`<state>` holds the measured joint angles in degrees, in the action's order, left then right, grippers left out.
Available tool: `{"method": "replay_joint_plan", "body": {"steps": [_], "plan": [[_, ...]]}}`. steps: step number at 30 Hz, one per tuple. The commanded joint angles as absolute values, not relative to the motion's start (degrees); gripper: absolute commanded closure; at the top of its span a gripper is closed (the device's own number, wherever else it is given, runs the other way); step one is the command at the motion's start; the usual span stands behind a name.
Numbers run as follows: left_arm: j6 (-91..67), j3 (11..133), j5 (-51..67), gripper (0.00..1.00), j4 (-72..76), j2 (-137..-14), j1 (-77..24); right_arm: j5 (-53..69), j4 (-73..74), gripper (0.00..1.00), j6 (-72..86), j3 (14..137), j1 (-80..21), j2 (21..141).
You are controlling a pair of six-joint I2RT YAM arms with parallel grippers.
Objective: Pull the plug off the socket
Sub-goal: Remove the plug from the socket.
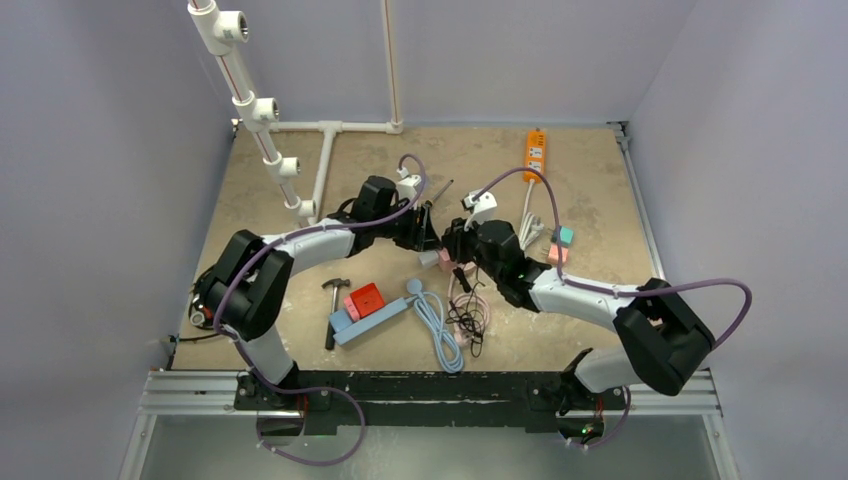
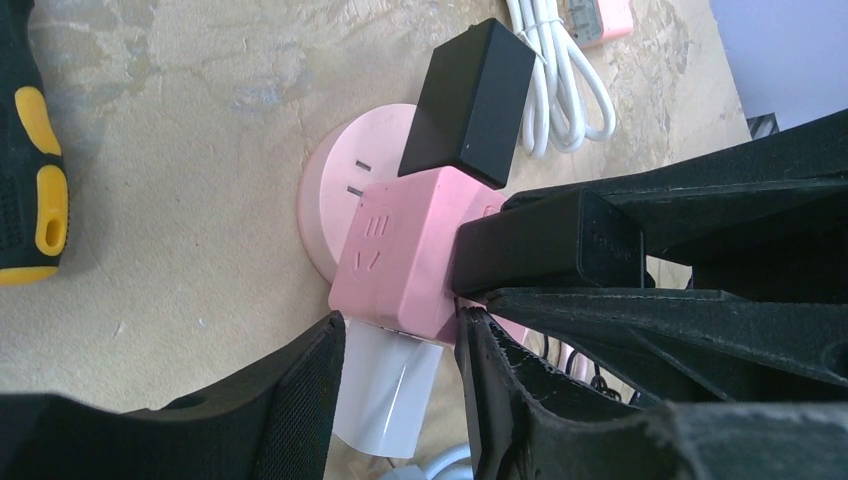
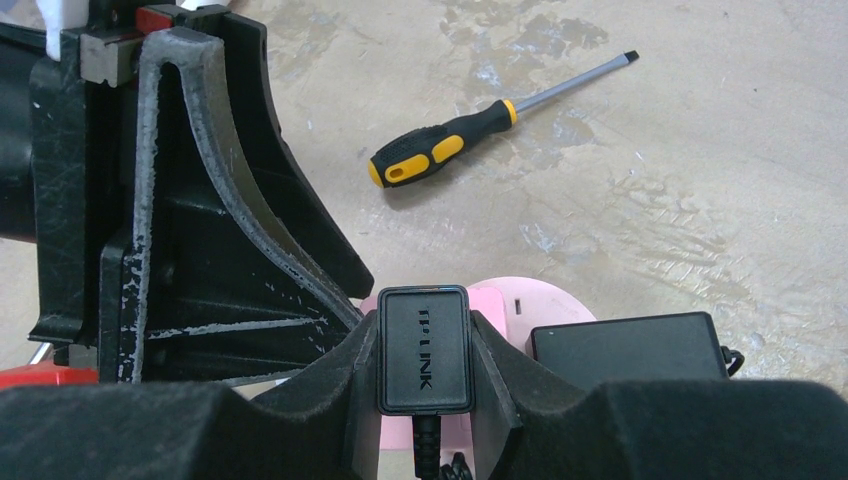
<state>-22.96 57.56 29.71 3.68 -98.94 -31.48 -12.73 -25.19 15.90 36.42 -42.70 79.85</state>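
Clamping the black TP-LINK plug (image 3: 423, 345), my right gripper (image 3: 423, 322) has both pads flat against the plug's long sides with no gap showing. The plug is seated in one face of the pink socket cube (image 2: 400, 255), which stands on its round pink base (image 2: 325, 195) on the table (image 2: 180, 120), between my two arms. What the pull turns on is the line of that plug. Its long axis runs straight out of the cube's face toward my right wrist, so I judge the way out to be straight back along my right arm, with no twist or sideways lean that could jam the pins. My left gripper (image 2: 400, 350) sits at another side of the cube, its fingers (image 2: 300, 400) straddling a white plug (image 2: 385, 395) that sticks out of that face. One pad lies against it and the other just beside it, and I cannot tell whether they truly pinch. The right arm is the one on the task's plug; the left looks placed to hold the cube back, if it has a grip. A second black adapter (image 2: 470, 100) stands in the neighbouring face, just beside my right fingers, and a careless pull could knock it. A screwdriver (image 3: 440, 150) lies well apart on the table.
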Motion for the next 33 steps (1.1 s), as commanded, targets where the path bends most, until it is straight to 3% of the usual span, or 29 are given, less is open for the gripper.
{"method": "replay_joint_plan", "body": {"steps": [1,9,23,33], "plan": [[-19.61,57.67,25.73,0.56,-2.52,-102.08,-33.13,-8.03,-25.80,1.00,18.71,37.21,-40.36,79.92],[-19.25,58.06,24.59,0.58,-3.43,-101.78,-33.13,-11.13,-25.92,1.00,16.42,37.54,-41.23,79.82],[-19.42,58.15,25.02,0.61,-3.43,-101.88,-33.13,-29.60,-22.81,1.00,12.92,40.95,-53.19,82.49],[-19.43,58.06,25.49,0.62,-3.12,-102.01,-33.13,-26.06,-23.87,1.00,15.73,40.20,-53.43,81.01]]}}
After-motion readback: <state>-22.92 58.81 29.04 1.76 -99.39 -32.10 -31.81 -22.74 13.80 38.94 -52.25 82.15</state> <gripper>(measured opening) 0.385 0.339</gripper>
